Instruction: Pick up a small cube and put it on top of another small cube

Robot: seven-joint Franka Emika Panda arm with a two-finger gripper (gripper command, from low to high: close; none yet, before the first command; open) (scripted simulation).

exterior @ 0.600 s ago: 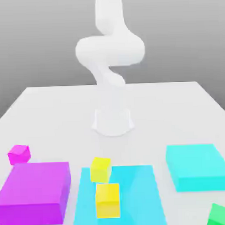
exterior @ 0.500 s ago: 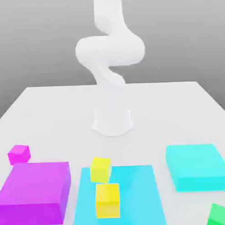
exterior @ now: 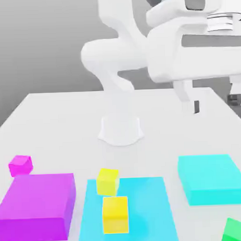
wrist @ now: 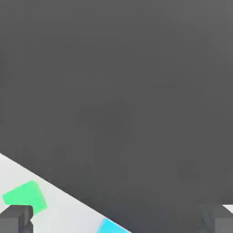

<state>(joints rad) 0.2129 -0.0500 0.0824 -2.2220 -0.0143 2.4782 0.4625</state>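
The small cube is bright green and sits at the near right corner of the white table, cut off by the exterior view's edge. It lies on the table, and the hand view catches it near one dark fingertip. My gripper hangs high above the table's right side, far above and behind the green cube. It is open, with nothing between its fingers. Two yellow cubes rest near the front centre, and a magenta small cube sits at the left.
A flat cyan slab lies under the nearer yellow cube. A large magenta block stands at the front left and a cyan block at the right. The arm's white base stands mid-table.
The hand with its open fingers has swung into the exterior view at the upper right. No cube or block has moved.
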